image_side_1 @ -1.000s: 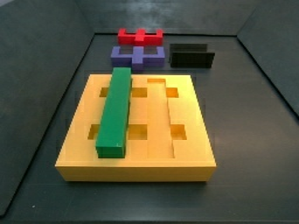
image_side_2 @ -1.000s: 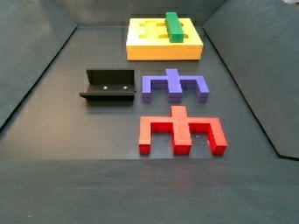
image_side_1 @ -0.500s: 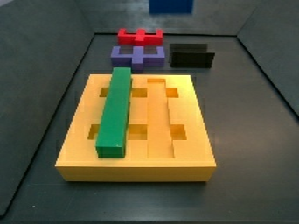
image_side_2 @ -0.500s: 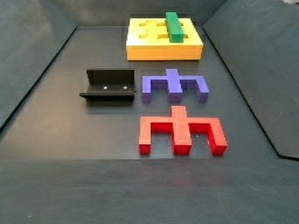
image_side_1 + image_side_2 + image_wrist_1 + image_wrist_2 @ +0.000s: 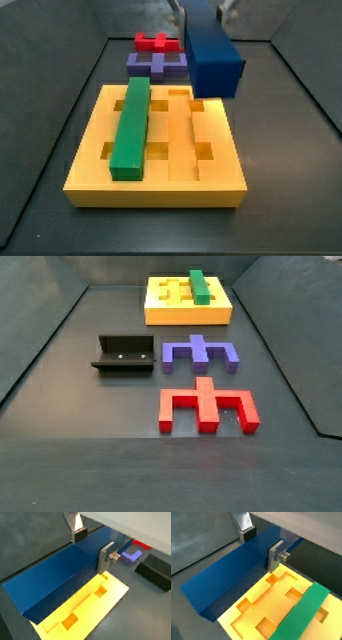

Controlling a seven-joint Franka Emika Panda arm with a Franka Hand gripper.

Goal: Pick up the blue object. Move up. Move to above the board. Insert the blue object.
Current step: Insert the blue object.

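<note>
**Operator:** Item one, the blue object. Where is it, and what holds it?

**Clerk:** Blue object [image 5: 57, 582]: long, straight, dark blue bar, plain flat faces, square edges. You have it off the table, in the air above the board [image 5: 254, 607]. In a side view it hangs over the board's far end [image 5: 211, 48], held level. The gripper [image 5: 92, 546] grips it near the middle; the fingers [image 5: 105, 557] are clamped on its two long faces, silver plates flat against the blue. Judged reason for the middle grip: it keeps the bar balanced to go down into a groove.

**Operator:** Item two, the board?

**Clerk:** Board: large, flat, yellow, lengthwise grooves with square cut-outs. The green bar [image 5: 130, 123] already lies in one groove. You have a free groove beside it, and the blue bar hangs roughly along that line.

**Operator:** Remaining stock on the table?

**Clerk:** Purple notched block [image 5: 199, 352], red notched block [image 5: 207, 406] and the fixture [image 5: 123, 354], all well apart from the board. That spacing appears to leave your descent clear. Insertion not yet done.
</note>
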